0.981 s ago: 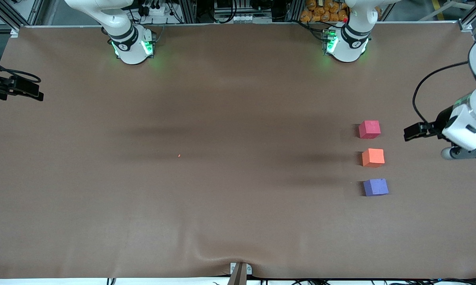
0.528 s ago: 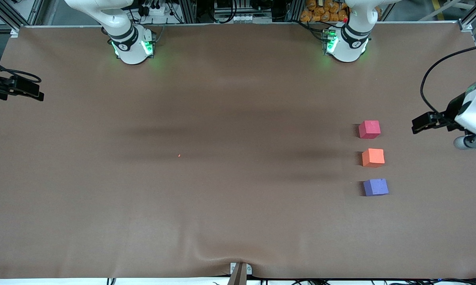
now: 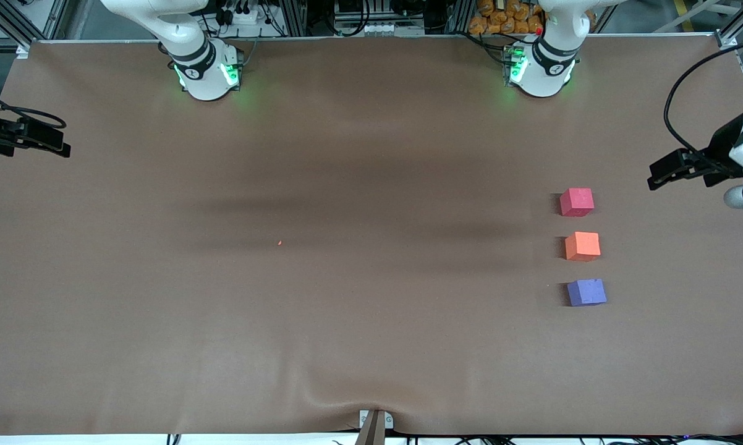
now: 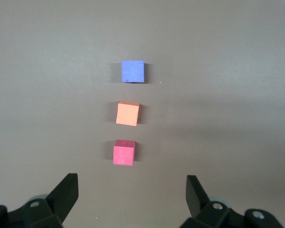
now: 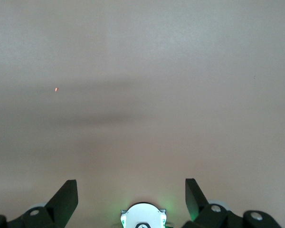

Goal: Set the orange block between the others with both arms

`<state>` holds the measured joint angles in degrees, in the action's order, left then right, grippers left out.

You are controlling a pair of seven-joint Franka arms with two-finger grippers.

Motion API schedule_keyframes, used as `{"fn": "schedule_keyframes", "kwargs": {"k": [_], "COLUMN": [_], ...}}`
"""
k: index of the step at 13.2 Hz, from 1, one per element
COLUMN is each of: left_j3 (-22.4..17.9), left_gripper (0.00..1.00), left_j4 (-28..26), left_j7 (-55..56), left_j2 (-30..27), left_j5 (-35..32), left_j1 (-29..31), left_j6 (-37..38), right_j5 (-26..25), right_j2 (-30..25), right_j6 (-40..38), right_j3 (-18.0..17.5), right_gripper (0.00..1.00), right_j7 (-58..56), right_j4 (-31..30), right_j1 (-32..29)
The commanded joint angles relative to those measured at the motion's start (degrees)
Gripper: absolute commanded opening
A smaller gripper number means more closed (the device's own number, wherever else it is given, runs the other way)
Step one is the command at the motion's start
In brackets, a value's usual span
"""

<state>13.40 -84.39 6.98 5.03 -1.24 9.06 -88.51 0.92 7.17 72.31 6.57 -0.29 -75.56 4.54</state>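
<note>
Three small cubes lie in a row near the left arm's end of the table. The orange block [image 3: 582, 246] [image 4: 128, 113] sits in the middle, apart from both others. The pinkish-red cube [image 3: 577, 202] [image 4: 124, 152] lies farther from the front camera and the purple cube [image 3: 586, 292] [image 4: 133, 71] nearer to it. My left gripper [image 3: 671, 170] [image 4: 131, 180] hangs open and empty in the air at that end of the table, off to the side of the row. My right gripper [image 3: 38, 141] [image 5: 131, 187] waits open and empty over the right arm's end.
Brown cloth [image 3: 347, 154] covers the table, with a wrinkle by a metal bracket [image 3: 374, 423] at the front edge. A tiny orange speck [image 3: 279, 242] [image 5: 56, 89] lies mid-table. The arm bases [image 3: 208, 74] [image 3: 541, 71] stand along the back edge.
The left arm has drawn away from the cubes, outward toward its end of the table. The cubes and the right arm have not moved.
</note>
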Motion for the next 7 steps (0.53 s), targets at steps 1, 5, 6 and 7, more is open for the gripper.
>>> {"fn": "schedule_keyframes", "kwargs": {"k": [1,5,6,7], "left_j3": [-6.9,-10.8,-10.8,-10.9], "left_gripper": [1.00,1.00,1.00,1.00], "left_j4": [-5.8,-14.4,-14.5,-14.0], "left_j7": [0.0,0.2,0.2,-0.6], "left_j2": [-5.1,-12.0,-12.3,-12.2], "left_j5": [1.0,1.1,1.1,1.0], "left_j1": [-7.2,-10.9,-10.9,-10.8], "left_j6": [-0.2,-3.3,-3.3,-3.0], "right_j5": [0.0,0.0,0.1,0.1], "right_j2": [-0.7,-0.7,-0.7,-0.7], "right_j6": [-0.5,-0.5,-0.5,-0.5], "right_j3": [-0.1,-0.1,-0.1,0.0], "right_gripper": [1.00,1.00,1.00,1.00], "right_j7": [0.5,0.5,0.5,0.5], "right_j4": [0.3,0.3,0.3,0.3], "right_j1": [0.0,0.1,0.1,0.0]}}
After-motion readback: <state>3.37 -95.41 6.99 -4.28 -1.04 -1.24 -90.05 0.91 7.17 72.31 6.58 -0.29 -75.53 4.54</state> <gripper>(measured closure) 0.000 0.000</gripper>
